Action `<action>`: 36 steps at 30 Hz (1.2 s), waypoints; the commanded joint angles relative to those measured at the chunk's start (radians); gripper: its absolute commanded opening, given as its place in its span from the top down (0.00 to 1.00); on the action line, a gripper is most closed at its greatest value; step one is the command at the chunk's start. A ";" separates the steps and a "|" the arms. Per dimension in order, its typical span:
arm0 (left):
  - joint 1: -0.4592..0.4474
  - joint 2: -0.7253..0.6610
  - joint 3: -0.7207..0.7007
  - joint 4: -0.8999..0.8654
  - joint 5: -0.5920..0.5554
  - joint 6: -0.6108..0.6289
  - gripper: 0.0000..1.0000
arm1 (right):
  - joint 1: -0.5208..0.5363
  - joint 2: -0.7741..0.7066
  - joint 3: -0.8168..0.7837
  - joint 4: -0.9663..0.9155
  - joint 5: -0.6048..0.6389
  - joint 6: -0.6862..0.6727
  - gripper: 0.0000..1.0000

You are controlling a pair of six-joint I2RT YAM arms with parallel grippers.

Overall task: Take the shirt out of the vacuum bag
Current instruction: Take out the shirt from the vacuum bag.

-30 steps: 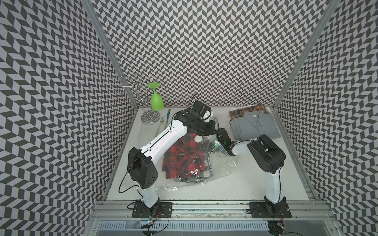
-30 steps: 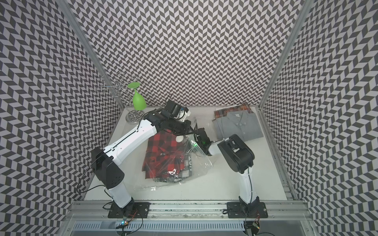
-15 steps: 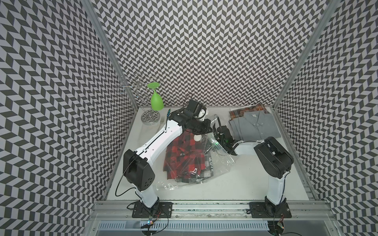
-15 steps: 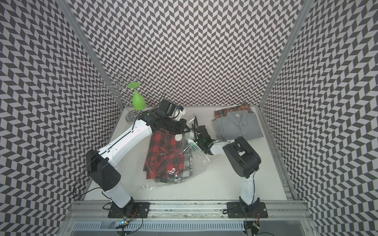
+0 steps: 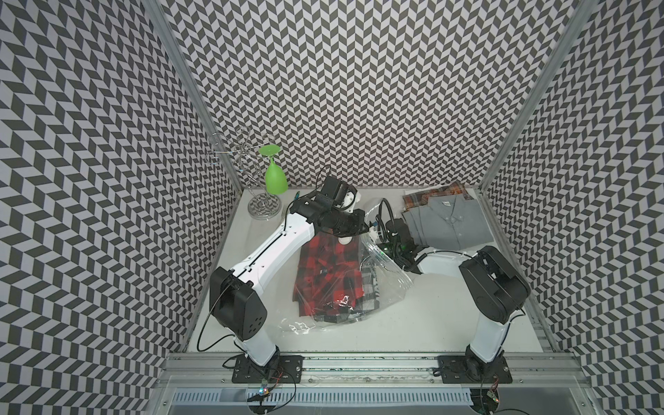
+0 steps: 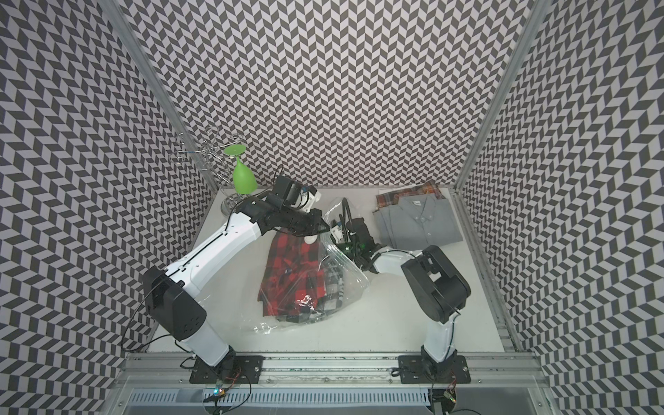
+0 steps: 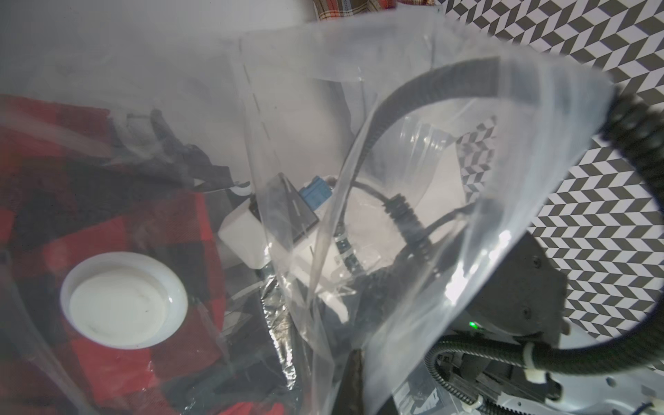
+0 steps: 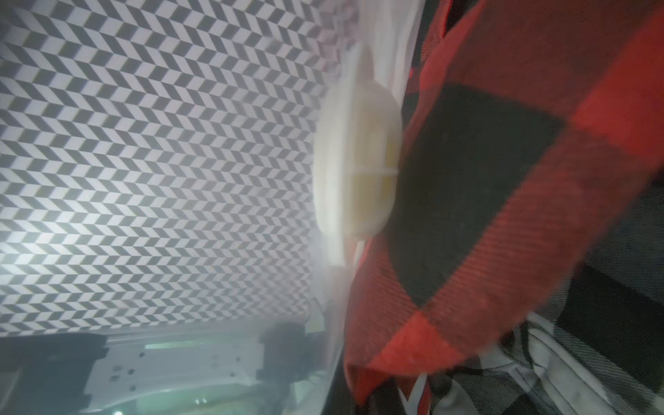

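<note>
Spotting the red plaid shirt [image 5: 323,273] at centre frame, not out of the vacuum bag [image 5: 391,284] yet. Further up, seeing the right gripper [image 5: 372,237] clenched, half open a second ago, poked into the bag's mouth from frame right; can't tell if on cloth. Beyond, catching the left gripper [image 5: 363,227] pinching the film, arm stretched up from lower left, tenting the mouth about as high as before. Probably means tugging next.

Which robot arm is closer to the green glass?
Left. The left arm lies close beside the green glass; the right arm is farther off, on the other side of the vacuum bag.
</note>
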 commanded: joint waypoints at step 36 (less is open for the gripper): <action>0.133 -0.090 -0.233 0.072 0.040 0.055 1.00 | -0.213 -0.246 0.073 -0.133 -0.272 0.112 1.00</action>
